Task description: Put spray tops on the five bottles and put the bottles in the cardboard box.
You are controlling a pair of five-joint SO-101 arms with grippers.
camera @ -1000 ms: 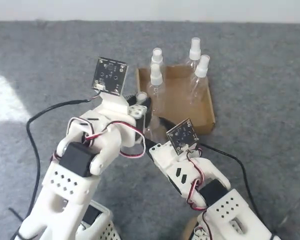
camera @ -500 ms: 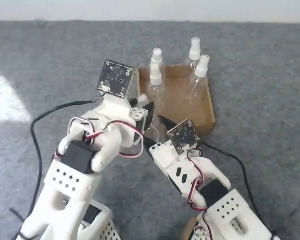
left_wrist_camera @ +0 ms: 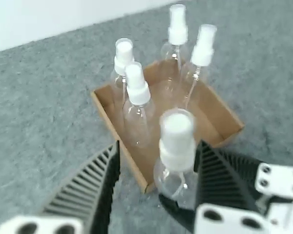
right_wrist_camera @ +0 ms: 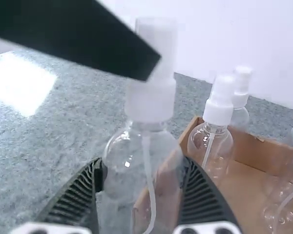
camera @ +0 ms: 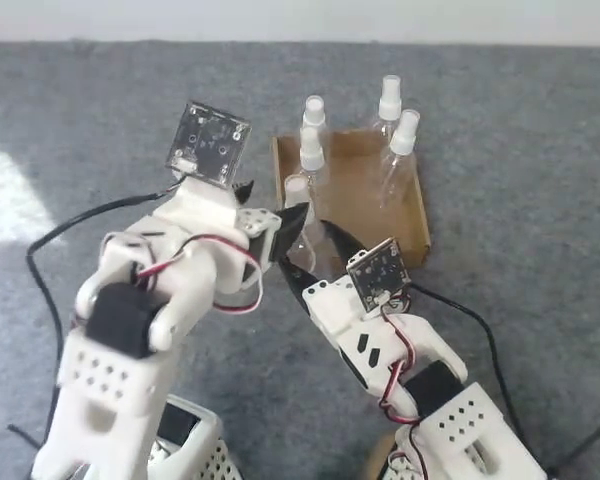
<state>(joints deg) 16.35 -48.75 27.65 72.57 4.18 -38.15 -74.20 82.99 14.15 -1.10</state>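
Note:
A clear bottle [right_wrist_camera: 136, 165] with a white spray top [left_wrist_camera: 176, 139] stands upright just outside the near left corner of the cardboard box [camera: 412, 235]. My right gripper [camera: 315, 257] is shut on its body. My left gripper [left_wrist_camera: 158, 148] is open, with one finger on each side of the spray top; its black finger [right_wrist_camera: 83, 34] crosses in front of the cap. Several capped bottles stand in the box [left_wrist_camera: 219, 117], the nearest one [left_wrist_camera: 136, 105] against the left wall, another [camera: 402, 150] at the back right.
The grey carpet [camera: 520, 150] lies open around the box. Black cables [camera: 70, 235] run from both arms toward the near edge. The arms' white bases [camera: 185, 450] stand at the bottom of the high view.
My left arm has pulled up and to the left, and its fingers have come apart off the spray top, which now shows on the bottle. The right gripper has shifted slightly with the bottle.

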